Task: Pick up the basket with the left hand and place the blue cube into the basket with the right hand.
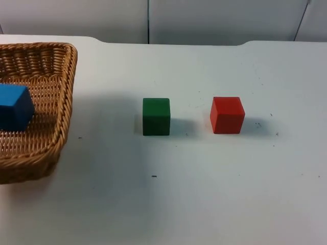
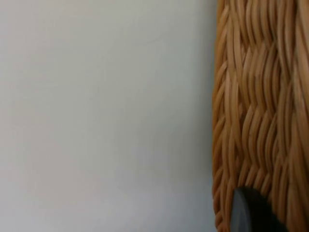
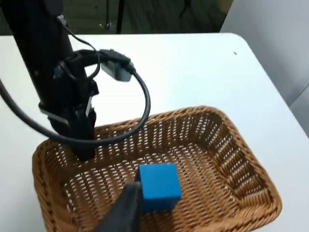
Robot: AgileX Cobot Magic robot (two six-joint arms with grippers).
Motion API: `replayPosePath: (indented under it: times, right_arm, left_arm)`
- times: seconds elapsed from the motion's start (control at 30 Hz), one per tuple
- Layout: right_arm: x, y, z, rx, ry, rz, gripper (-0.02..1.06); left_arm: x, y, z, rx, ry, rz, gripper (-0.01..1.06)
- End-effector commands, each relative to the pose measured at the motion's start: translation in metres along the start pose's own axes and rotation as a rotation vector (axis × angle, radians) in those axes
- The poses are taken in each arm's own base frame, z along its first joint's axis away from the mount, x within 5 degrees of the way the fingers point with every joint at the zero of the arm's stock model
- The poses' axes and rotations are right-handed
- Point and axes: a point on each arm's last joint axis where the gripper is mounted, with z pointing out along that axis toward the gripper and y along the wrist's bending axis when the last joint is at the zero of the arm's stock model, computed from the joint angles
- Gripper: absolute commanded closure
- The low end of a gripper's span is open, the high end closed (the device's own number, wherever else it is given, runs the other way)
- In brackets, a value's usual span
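Blue cube (image 1: 14, 106) sits in woven wicker basket (image 1: 60, 102); left claw (image 3: 79, 126) clamps its rim; right claw state unclear.

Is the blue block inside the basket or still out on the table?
Inside. The blue cube sits on the woven floor of the basket, with its walls all around.

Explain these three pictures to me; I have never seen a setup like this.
This is a two-armed robot at a white table. One picture looks down on the table; the other two come from cameras on the arms' wrists. A wicker basket holds a blue cube; a green cube and a red cube stand apart on the table. The right wrist view shows the left gripper at the basket's rim, apparently holding it, and the right gripper's fingertip beside the blue cube, which rests on the basket's floor.
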Motion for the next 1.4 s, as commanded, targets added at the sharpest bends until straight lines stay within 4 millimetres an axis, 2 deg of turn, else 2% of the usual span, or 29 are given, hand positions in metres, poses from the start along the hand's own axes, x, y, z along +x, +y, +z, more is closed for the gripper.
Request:
replayPosePath:
  times: [0.0, 0.13, 0.33, 0.7, 0.97, 1.07, 1.1, 1.2, 1.23, 1.27, 1.37]
  right_arm:
    - [0.005, -0.001, -0.003, -0.010, 0.022, 0.007, -0.01]
    - [0.015, 0.002, 0.000, -0.024, 0.055, 0.008, -0.01]
    - [0.016, 0.002, -0.001, -0.029, 0.060, 0.010, -0.01]
    - [0.016, 0.002, -0.002, -0.028, 0.059, 0.009, -0.01]
    - [0.016, 0.002, -0.002, -0.028, 0.059, 0.009, 0.00]
    - [0.016, 0.002, -0.002, -0.029, 0.057, 0.011, 0.00]
    - [0.016, 0.002, -0.002, -0.029, 0.057, 0.011, 0.00]
    - [0.016, 0.002, -0.002, -0.029, 0.057, 0.011, 0.00]
    - [0.016, 0.002, -0.002, -0.029, 0.057, 0.011, 0.00]
    - [0.016, 0.002, -0.002, -0.029, 0.057, 0.011, 0.00]
    - [0.016, 0.002, -0.002, -0.029, 0.057, 0.011, 0.00]
  left_arm:
    - [-0.004, -0.003, 0.003, 0.038, -0.029, 0.006, 1.05]
    - [-0.017, 0.006, 0.009, 0.042, -0.025, 0.013, 1.05]
    - [-0.031, 0.018, 0.018, 0.045, -0.011, 0.014, 1.05]
    - [-0.025, 0.039, 0.043, 0.028, 0.053, 0.022, 1.05]
    - [-0.025, 0.042, 0.044, 0.010, 0.058, 0.029, 1.03]
    - [-0.023, 0.043, 0.044, 0.000, 0.073, 0.045, 0.94]
    - [-0.023, 0.043, 0.044, 0.000, 0.073, 0.045, 0.94]
    - [-0.024, 0.042, 0.044, -0.001, 0.073, 0.048, 0.79]
    - [-0.024, 0.042, 0.043, 0.000, 0.071, 0.050, 0.72]
    - [-0.024, 0.042, 0.043, 0.000, 0.071, 0.050, 0.72]
    - [-0.025, 0.039, 0.038, -0.011, 0.056, 0.087, 0.59]
